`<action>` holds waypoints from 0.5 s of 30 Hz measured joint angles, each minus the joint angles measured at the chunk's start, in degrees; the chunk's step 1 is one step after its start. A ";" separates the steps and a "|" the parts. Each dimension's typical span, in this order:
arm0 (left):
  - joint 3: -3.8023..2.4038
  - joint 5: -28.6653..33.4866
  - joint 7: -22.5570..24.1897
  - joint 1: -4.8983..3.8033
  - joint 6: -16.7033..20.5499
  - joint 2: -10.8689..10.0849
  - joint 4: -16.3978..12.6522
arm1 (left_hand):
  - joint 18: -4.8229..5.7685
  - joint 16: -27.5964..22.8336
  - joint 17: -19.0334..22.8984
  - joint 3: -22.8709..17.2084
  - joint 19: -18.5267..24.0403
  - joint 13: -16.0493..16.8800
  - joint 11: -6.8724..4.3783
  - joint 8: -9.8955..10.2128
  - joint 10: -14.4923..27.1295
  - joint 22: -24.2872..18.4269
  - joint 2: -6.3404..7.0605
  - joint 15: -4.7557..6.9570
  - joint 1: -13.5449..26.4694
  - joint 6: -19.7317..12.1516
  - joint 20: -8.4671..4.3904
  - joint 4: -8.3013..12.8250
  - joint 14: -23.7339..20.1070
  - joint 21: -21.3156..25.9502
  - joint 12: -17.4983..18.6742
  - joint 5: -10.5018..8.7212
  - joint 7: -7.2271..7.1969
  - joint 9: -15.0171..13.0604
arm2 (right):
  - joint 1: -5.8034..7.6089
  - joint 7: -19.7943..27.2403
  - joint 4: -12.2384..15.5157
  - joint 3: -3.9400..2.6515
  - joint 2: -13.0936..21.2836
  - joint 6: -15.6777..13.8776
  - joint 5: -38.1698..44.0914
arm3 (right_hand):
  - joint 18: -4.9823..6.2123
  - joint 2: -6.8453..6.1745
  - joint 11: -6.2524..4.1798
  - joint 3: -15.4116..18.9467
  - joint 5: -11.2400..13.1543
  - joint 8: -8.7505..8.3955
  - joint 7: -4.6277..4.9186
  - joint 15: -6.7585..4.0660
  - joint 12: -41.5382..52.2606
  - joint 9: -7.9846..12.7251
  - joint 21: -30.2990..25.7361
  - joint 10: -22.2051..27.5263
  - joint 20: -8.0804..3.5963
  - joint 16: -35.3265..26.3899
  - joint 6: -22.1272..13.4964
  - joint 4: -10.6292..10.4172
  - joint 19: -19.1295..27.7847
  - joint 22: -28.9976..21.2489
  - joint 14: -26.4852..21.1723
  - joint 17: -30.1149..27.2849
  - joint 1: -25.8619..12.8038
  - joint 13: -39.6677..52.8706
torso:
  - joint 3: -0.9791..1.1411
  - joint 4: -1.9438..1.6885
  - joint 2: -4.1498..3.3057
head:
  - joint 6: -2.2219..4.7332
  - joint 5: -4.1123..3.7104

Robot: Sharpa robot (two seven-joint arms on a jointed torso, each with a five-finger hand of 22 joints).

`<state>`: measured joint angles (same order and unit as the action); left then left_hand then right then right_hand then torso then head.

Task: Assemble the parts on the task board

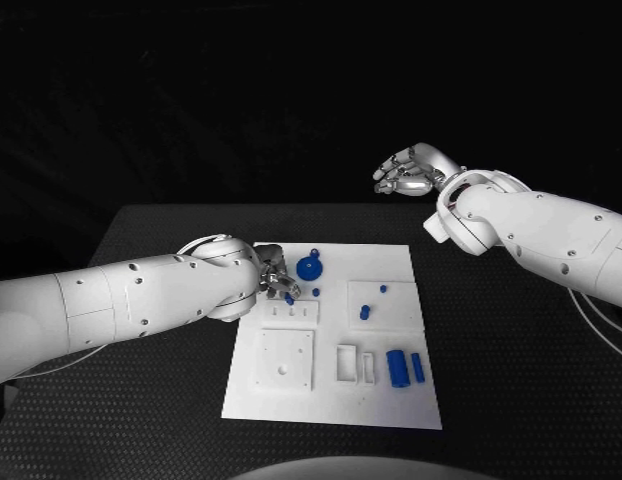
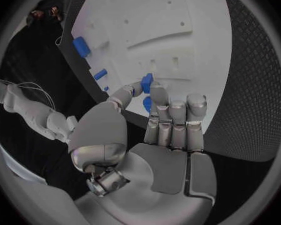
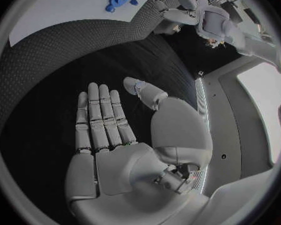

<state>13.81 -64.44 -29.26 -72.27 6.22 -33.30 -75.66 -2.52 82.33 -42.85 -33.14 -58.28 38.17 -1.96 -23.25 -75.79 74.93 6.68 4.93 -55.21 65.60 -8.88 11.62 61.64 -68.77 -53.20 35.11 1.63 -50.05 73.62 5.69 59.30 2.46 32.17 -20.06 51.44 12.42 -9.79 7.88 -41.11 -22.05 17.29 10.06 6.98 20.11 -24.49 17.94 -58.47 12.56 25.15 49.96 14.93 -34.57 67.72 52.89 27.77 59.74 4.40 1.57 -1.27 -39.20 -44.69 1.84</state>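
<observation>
Judging by how things lie, the job looks barely under way. Most of the blue parts are loose on the task board (image 1: pixel 398 400), a flat white plate in the middle of the counter (image 1: pixel 527 380). A round, disc-like part (image 1: pixel 310 267) sits near the board's far edge. Two stubby pegs (image 1: pixel 366 312) stand up from a raised white square. A chunky block (image 1: pixel 395 365) and a slimmer bar (image 1: pixel 416 368) lie side by side toward the near right corner, next to an open rectangular frame moulded into the plate.

The left hand (image 2: pixel 168 120) is over the board's far left part and pinches a small blue piece (image 2: pixel 147 81) between thumb and a fingertip, with the other fingers bent beside it. That one, I'd say, is the part now being placed. A second blue bit shows just behind those fingers; what it is I cannot tell.

The right hand (image 3: pixel 106 135) hangs off the board, over the counter's far right part, fingers straight, thumb apart, nothing in it.

The board looks like smooth, hard plastic with recesses and drilled holes, the counter a dark dimpled mat, and the hands polished metal.
</observation>
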 measured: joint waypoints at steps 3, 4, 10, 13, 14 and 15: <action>0.00 -0.30 -0.05 0.46 -0.07 -0.03 -0.01 | 0.07 0.00 -0.03 0.00 -0.01 0.03 0.00 0.00 -0.01 0.00 0.00 0.00 0.00 0.00 0.00 0.00 0.00 0.00 0.00 0.00 0.00 0.03 | 0.00 -0.01 -0.02 0.00 -0.07 0.05 0.02 | 0.00 0.00 0.00 0.00 -0.20 0.00 0.00 0.19 0.00 0.00 0.00 0.00 0.00 -0.03 0.00 0.00 0.00 0.07 -0.19 0.00 0.00 -0.08 | 0.00 0.00 -0.02 | -0.07 0.00; 0.00 -0.37 -0.06 0.57 -0.09 -0.04 0.00 | 0.07 0.00 -0.03 0.00 -0.01 0.05 0.00 0.00 -0.01 0.00 0.00 0.02 0.00 0.00 0.00 0.00 -0.01 0.00 0.00 0.00 0.00 0.05 | 0.00 -0.02 -0.03 0.00 -0.09 0.07 0.03 | 0.00 0.00 0.00 0.00 -0.20 0.00 0.00 0.19 -0.03 0.01 0.00 0.00 0.00 -0.22 0.00 0.00 0.00 0.07 -0.19 0.00 0.00 -0.08 | 0.00 -0.01 -0.02 | -0.08 0.00; 0.00 -1.04 -0.10 1.35 -0.21 0.06 0.30 | 0.08 0.21 -0.03 0.00 -0.02 0.07 -0.03 0.00 -0.05 -0.01 0.00 0.13 0.00 0.01 0.00 0.00 -0.12 -0.06 0.00 0.00 0.00 0.04 | 0.00 -0.04 -0.08 0.00 -0.12 0.21 0.04 | 0.00 0.00 0.00 0.00 -0.20 0.00 0.10 0.19 -0.22 0.06 -0.23 0.00 0.00 -0.25 -0.11 0.00 0.00 0.16 -0.20 0.00 0.00 -0.21 | -0.02 -0.03 -0.03 | -0.15 0.00; 0.00 -1.66 -0.10 1.73 -0.29 0.18 0.40 | 0.08 0.21 -0.09 -0.01 -0.10 0.12 -0.07 -0.24 -0.10 -0.01 0.00 0.13 0.00 0.01 0.07 -0.01 -0.12 -0.22 0.00 0.00 0.00 0.04 | 0.00 -0.05 -0.09 0.00 -0.17 0.26 0.05 | 0.01 0.00 0.00 0.32 -0.20 0.00 0.27 0.19 -0.34 0.12 -0.23 0.00 0.00 -0.47 -0.28 -0.01 0.00 0.24 -0.20 0.00 0.00 -0.24 | -0.02 -0.03 -0.03 | -0.23 -0.05; 0.01 -1.81 -0.10 1.79 -0.30 0.19 0.46 | 0.08 0.21 -0.09 -0.01 -0.10 0.12 -0.08 -0.32 -0.11 -0.01 0.00 0.13 0.00 0.01 0.08 -0.01 -0.12 -0.22 -0.07 0.00 0.00 0.04 | 0.00 -0.05 -0.09 0.00 -0.19 0.27 0.05 | 0.00 0.00 0.00 0.31 -0.20 0.00 0.27 0.30 -0.44 0.12 -0.23 0.00 0.00 -0.47 -0.28 0.00 0.00 0.24 -0.31 0.00 0.00 -0.24 | -0.02 -0.03 -0.03 | -0.23 -0.05; 0.01 -1.95 -0.09 1.82 -0.30 0.19 0.52 | 0.07 0.21 -0.09 -0.01 -0.10 0.12 -0.08 -0.40 -0.11 -0.01 0.00 0.13 0.00 0.01 0.07 0.00 -0.11 -0.22 -0.23 0.00 0.00 0.04 | 0.00 -0.05 -0.08 0.00 -0.20 0.29 0.06 | 0.00 0.00 0.00 0.31 -0.20 0.00 0.27 0.38 -0.44 0.12 -0.45 0.00 0.00 -0.47 -0.28 0.00 0.00 0.24 -0.39 0.00 0.00 -0.24 | -0.02 -0.02 -0.02 | -0.23 -0.05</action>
<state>13.81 -66.39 -29.36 -70.44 5.93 -33.11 -75.14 -2.45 82.54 -42.94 -33.15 -58.38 38.29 -2.03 -23.64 -75.90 74.92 6.68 5.06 -55.21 65.61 -8.80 11.62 61.52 -69.00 -53.43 35.11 1.64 -50.01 73.62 5.64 59.22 2.46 31.97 -19.78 51.50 12.42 -9.79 7.88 -40.79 -22.25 17.29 10.33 7.36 19.67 -24.37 17.49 -58.47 12.56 24.68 49.68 14.93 -34.58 67.96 52.50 27.77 59.74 4.16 1.55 -1.29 -39.22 -44.92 1.79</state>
